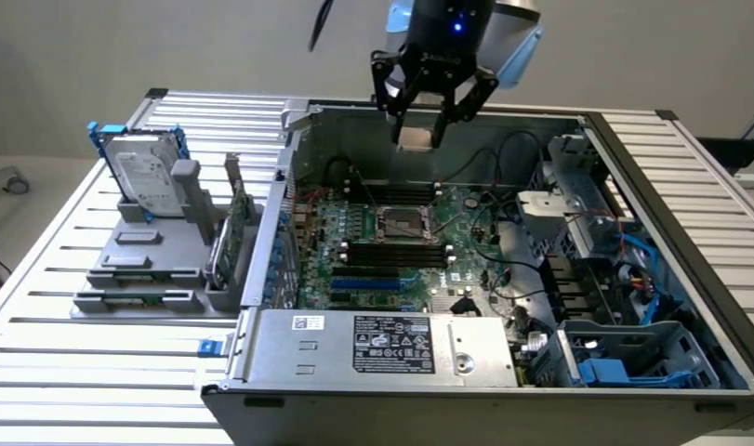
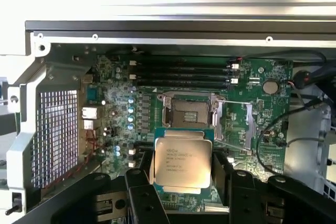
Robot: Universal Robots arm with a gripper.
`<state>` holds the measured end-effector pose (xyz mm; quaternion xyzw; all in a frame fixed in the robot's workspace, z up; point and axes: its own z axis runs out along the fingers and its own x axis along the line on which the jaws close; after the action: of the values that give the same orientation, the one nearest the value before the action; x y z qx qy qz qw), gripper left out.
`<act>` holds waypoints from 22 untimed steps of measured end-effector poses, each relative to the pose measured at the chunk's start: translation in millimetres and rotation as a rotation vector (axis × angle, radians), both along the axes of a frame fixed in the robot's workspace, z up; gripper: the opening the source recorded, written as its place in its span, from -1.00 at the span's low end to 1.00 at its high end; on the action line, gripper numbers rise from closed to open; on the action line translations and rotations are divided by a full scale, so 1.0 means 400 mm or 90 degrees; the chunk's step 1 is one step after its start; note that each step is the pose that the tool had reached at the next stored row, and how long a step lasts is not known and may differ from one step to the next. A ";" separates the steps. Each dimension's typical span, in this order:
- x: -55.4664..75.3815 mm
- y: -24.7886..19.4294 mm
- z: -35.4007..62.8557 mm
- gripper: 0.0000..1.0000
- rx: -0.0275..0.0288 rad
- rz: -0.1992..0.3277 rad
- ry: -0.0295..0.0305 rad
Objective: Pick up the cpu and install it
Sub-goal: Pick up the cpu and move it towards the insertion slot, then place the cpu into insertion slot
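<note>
My gripper [image 1: 416,139] hangs above the back of the open computer case, shut on the cpu [image 2: 181,163], a small flat square chip with a pale silvery top and a green edge. In the exterior view the cpu [image 1: 416,138] shows as a pale square between the black fingers [image 2: 137,192]. Below and in front of it on the green motherboard lies the open cpu socket [image 2: 190,113], its metal frame lifted; in the exterior view the socket [image 1: 401,223] sits mid-board. The chip is held clear above the board, apart from the socket.
Black memory slots [image 1: 393,253] lie beside the socket. A silver hard drive in a blue bracket [image 1: 141,172] stands in a grey fixture at the exterior view's left. The case walls [image 1: 277,186], cables and blue drive bays [image 1: 625,358] crowd the exterior view's right.
</note>
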<state>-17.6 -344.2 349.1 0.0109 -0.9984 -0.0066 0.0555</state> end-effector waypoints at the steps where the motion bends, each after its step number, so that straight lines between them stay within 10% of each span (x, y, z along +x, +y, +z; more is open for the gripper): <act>1: 0.000 0.005 -0.003 0.07 0.0001 0.000 -0.0009; 22: 0.000 0.010 -0.008 0.07 0.0000 0.000 -0.0044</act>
<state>-17.6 -340.3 345.8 0.0107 -0.9986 -0.0066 0.0520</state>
